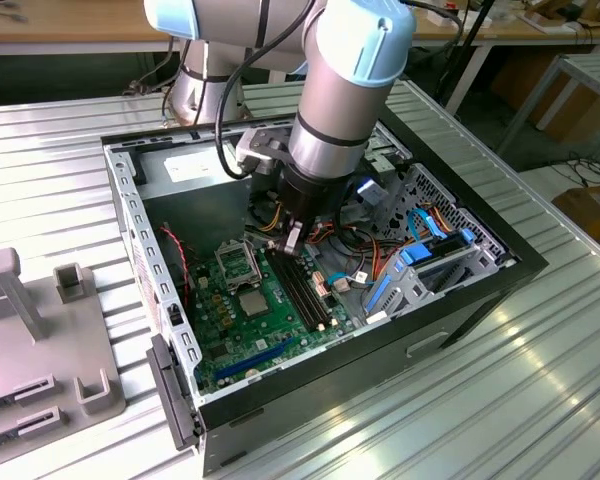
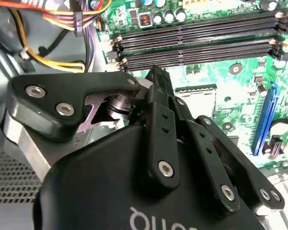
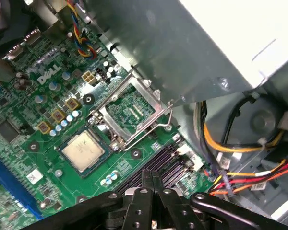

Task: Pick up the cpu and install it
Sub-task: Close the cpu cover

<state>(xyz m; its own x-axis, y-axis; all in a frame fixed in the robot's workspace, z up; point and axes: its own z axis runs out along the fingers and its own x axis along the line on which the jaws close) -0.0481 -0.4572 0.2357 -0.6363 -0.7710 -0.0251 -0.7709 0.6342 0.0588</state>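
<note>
The tool [image 1: 293, 240] hangs inside the open computer case [image 1: 500, 275], above the memory slots [image 1: 302, 285] of the green motherboard [image 1: 245, 330]. Its fingers [image 3: 149, 184] are clenched together with nothing between them. The cpu [image 3: 83, 150] lies flat in its socket on the motherboard, just beside the open metal frame [image 3: 134, 112] and apart from the tool. The case stands on the ribbed counter [image 1: 430, 420].

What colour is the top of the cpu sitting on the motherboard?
Pale silver with a slight beige cast; the cpu shows best in the first wrist view.
</note>
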